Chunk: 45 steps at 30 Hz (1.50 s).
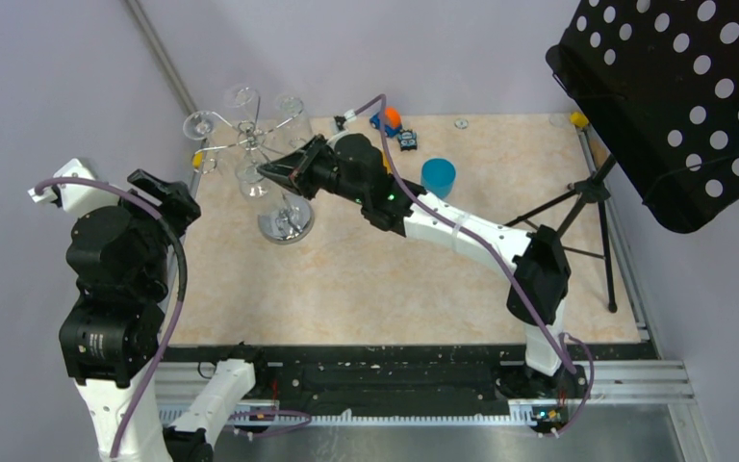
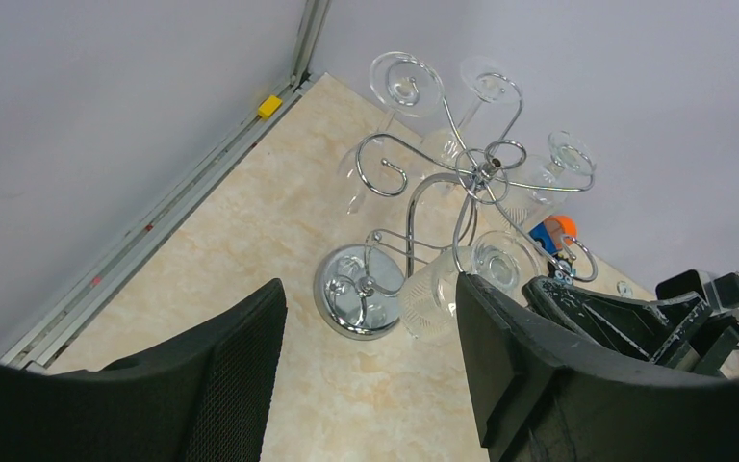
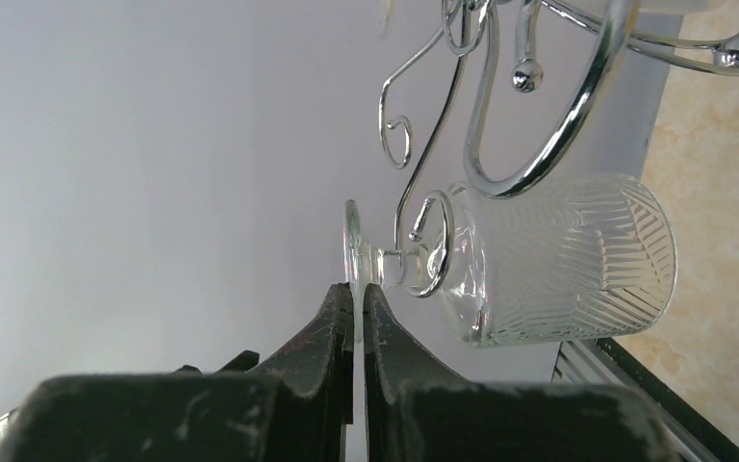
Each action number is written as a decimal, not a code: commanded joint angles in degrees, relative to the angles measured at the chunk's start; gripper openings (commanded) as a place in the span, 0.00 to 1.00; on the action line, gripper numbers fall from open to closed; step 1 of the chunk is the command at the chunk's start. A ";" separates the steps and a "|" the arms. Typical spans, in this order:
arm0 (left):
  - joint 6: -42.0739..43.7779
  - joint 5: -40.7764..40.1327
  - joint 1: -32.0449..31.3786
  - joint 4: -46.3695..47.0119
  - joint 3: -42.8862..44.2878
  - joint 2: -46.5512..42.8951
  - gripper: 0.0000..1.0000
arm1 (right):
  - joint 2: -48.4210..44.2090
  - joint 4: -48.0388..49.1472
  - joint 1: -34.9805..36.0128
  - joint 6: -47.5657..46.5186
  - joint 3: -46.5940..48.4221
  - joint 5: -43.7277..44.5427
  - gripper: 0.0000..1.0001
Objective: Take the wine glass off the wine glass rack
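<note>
The wine glass rack (image 1: 286, 223) is a chrome wire stand at the table's back left, with its round mirrored base (image 2: 358, 291) and curled hooks (image 3: 539, 144) showing. A ribbed wine glass (image 3: 558, 260) hangs upside down from a near hook (image 2: 438, 289). My right gripper (image 3: 357, 289) is shut on the thin edge of this glass's foot; the top view shows it (image 1: 269, 171) at the rack. My left gripper (image 2: 368, 287) stands open and empty, left of the rack and apart from it (image 1: 168, 192).
More glasses (image 1: 200, 125) (image 1: 242, 96) (image 1: 291, 106) hang on the far hooks. A blue cup (image 1: 438, 176) and small toys (image 1: 386, 119) lie behind the right arm. A black perforated music stand (image 1: 678, 106) on a tripod (image 1: 587, 202) is at the right.
</note>
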 commanded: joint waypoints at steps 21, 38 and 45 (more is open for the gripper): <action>0.08 1.38 0.27 2.59 -0.51 1.33 0.69 | 4.81 7.83 1.79 -1.65 10.23 1.13 0.00; 0.63 1.79 0.27 2.87 -0.30 1.70 0.69 | 4.60 7.40 1.82 -5.63 8.93 11.59 0.00; 1.02 2.33 0.27 2.71 -0.21 1.75 0.70 | 3.62 3.80 1.72 -4.12 8.33 14.68 0.00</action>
